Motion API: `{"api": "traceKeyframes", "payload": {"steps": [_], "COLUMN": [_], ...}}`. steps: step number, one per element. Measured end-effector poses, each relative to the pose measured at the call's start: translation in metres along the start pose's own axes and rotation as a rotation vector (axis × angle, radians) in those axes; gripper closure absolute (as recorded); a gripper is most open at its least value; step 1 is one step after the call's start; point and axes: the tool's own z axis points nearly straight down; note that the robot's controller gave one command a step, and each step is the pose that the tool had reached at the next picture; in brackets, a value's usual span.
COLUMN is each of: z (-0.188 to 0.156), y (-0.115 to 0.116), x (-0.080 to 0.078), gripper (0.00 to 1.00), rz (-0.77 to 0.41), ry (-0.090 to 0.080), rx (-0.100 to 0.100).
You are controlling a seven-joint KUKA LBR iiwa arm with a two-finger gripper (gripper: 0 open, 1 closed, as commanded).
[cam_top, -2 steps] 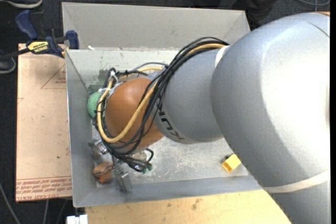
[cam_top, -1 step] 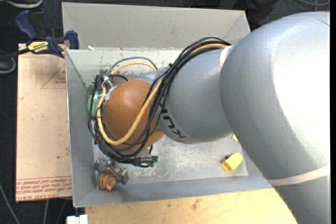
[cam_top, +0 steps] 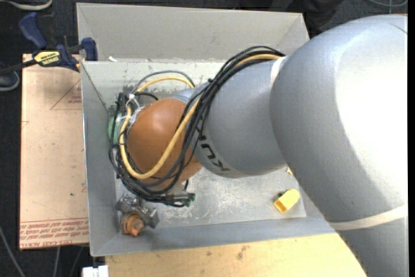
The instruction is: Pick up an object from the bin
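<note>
Arm [cam_top: 311, 126] is cut off by the right and near edges. Its bulk and the orange cover [cam_top: 159, 139] hide most of the bin [cam_top: 94, 159] floor and the whole right wall. Cables [cam_top: 188, 107] screen whatever sits under the wrist. Grey-and-orange piece [cam_top: 133, 220] in the near-left corner is too small to name; can't tell whether it is loose or joined to the robot.

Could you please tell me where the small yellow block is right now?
The yellow block lies on the bin floor at the camera view's lower right, close beside the grey arm.
</note>
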Motion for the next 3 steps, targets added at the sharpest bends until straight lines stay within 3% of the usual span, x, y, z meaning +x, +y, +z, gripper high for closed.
{"api": "traceKeyframes", "payload": {"steps": [3], "z": [-0.005], "y": [0.001], "x": [-0.0014], "gripper": [1.0], "rz": [0.004], "ry": [0.002], "rx": [-0.001]}}
